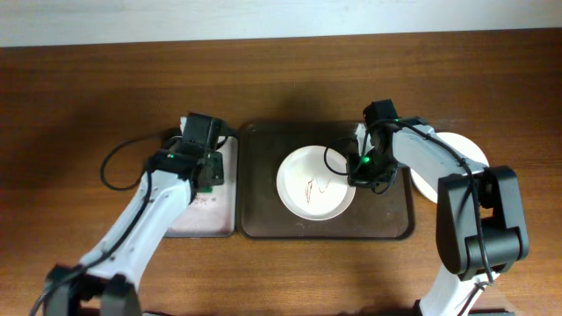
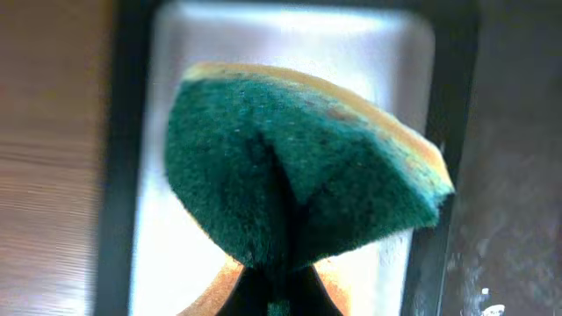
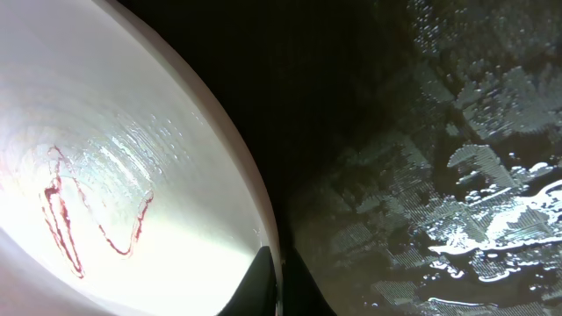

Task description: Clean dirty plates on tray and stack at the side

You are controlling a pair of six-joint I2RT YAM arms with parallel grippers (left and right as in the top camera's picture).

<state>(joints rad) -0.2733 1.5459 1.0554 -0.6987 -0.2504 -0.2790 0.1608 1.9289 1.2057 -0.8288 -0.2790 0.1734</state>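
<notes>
A white plate [image 1: 314,183] with thin red smears in its centre lies on the dark brown tray [image 1: 263,219]. My right gripper [image 1: 358,172] is shut on this plate's right rim; in the right wrist view the fingers [image 3: 277,285] pinch the rim, one inside and one outside the plate [image 3: 105,175]. My left gripper [image 1: 204,168] is shut on a green and yellow sponge [image 2: 299,175] and holds it above the small narrow tray [image 2: 263,53]. A second white plate [image 1: 461,151] lies on the table right of the tray, partly hidden by my right arm. The pale green plate is not in view.
The small narrow tray [image 1: 206,219] with a pale inside lies just left of the dark tray. The dark tray's floor is wet with white foam patches [image 3: 474,193]. The wooden table [image 1: 79,105] extends to both sides.
</notes>
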